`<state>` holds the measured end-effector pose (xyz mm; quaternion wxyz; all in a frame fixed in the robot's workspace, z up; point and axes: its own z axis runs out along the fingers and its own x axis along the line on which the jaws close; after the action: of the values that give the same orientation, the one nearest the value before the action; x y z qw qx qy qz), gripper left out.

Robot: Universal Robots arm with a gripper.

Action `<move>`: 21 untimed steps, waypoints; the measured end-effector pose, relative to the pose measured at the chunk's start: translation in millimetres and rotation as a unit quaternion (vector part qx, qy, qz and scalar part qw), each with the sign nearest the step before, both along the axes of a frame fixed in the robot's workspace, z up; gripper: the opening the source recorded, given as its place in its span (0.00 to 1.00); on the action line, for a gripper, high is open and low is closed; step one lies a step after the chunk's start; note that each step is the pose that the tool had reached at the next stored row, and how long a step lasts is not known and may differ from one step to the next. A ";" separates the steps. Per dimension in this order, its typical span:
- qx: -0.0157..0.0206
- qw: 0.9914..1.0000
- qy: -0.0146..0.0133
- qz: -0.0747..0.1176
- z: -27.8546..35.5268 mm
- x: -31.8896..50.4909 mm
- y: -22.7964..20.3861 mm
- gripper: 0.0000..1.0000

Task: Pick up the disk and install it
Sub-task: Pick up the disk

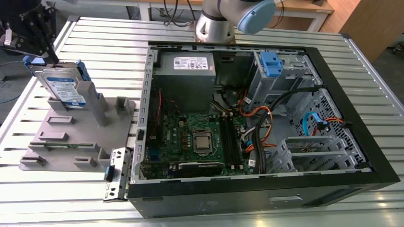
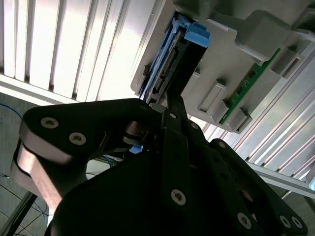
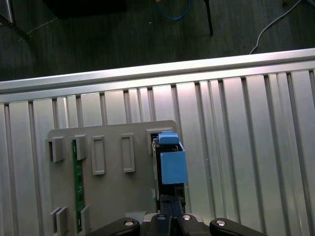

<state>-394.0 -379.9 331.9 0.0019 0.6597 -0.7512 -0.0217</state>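
Though blue-framed, silver upright disk (image 1: 63, 87)

legible text: none | disk (image 1: 63, 89): print too small to read

The disk (image 1: 63, 87) is silver metal framed in smooth blue plastic. Its stand (image 1: 69, 135) is matt grey plastic; the ribbed table (image 1: 353, 52) is shiny metal.

Computer case (image 1: 252, 201): one.
Disk (image 1: 63, 87): one, outside the case, to the exterior view's left.
Grey holder (image 1: 69, 135): one, same side of the case.
Green circuit strip (image 3: 77, 191): one, same side.
Blue clip (image 1: 269, 64): one, inside the case.
Grey metal box (image 1: 186, 71): one, inside the case.
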 end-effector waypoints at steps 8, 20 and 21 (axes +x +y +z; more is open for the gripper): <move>0.000 1.000 0.000 0.000 0.5 0.0 0.0 0.11; 0.000 1.000 0.000 0.000 0.4 -0.1 0.1 0.23; 0.000 1.000 0.000 0.000 0.4 -0.1 0.2 0.29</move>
<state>-394.1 -379.7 332.3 0.0017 0.6597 -0.7512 -0.0220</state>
